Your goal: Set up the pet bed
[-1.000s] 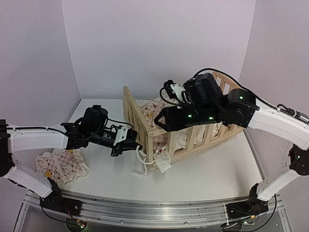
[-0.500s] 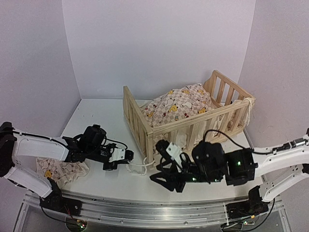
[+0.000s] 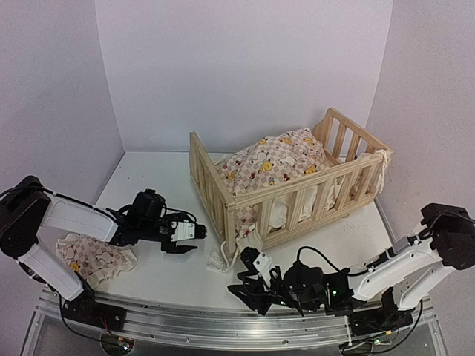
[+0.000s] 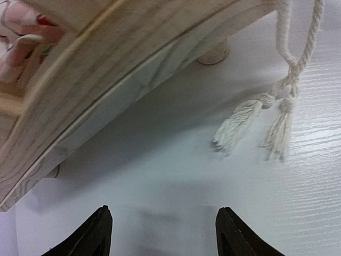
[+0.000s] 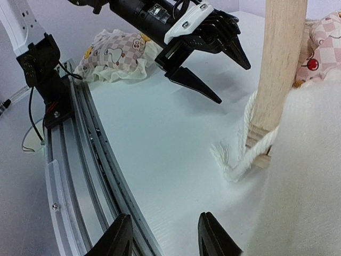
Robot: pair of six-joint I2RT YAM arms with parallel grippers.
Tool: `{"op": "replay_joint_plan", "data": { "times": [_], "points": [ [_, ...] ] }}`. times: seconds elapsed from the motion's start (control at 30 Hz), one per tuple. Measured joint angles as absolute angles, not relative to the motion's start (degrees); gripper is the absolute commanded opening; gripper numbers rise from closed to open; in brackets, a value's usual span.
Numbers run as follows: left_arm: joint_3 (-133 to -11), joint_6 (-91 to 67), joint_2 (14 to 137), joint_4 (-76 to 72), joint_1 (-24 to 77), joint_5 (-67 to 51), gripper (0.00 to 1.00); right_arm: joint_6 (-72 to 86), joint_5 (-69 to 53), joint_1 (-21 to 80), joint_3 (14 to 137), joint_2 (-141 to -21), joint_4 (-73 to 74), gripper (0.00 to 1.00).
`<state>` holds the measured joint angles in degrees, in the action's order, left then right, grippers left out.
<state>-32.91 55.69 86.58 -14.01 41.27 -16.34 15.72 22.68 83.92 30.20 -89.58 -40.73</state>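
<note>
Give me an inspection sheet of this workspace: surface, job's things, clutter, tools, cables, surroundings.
Surface: white table, no spills seen.
Job's things: pine frame upright; checked cushion heaped inside it; tasselled cord on the table at its near corner.
Clutter: ruffled duck-print pillow beside the left arm.
Tools: left tool open, empty; right tool open, empty.
Cables: black cable looped over the right arm.
Surroundings: plain walls; metal rail at the near edge.

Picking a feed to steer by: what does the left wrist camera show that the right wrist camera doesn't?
Only left wrist: the wooden frame's curved bottom board with a round foot, and both knotted tassels of the cord. Only right wrist: the left gripper, open and empty, a small patterned pillow beyond it, and the metal rail at the near edge. Both: the wooden frame, part of the cord, the table.
</note>
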Motion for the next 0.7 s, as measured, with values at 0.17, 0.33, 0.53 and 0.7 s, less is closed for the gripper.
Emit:
{"op": "replay_joint_plan", "data": {
  "times": [0.17,0.33,0.53,0.7],
  "points": [
    [-29.63,57.73,74.26,-10.38,40.22,-20.93,0.34,16.73,24.34,83.92,29.66,-89.26,-45.13,0.42],
    [-28.41,57.81,71.39,-5.67,45.65,-27.32,0.37,16.97,26.11,83.92,28.11,-87.53,-45.84,0.41],
    [-30.89,55.70,85.24,-3.20,46.78,-27.94,0.47,16.86,27.92,83.92,27.49,-85.58,-45.93,0.41],
    [-31.33,57.24,88.38,-4.45,49.64,-28.13,0.43,17.03,28.86,83.92,26.29,-84.84,-45.76,0.41]
  ]
}}
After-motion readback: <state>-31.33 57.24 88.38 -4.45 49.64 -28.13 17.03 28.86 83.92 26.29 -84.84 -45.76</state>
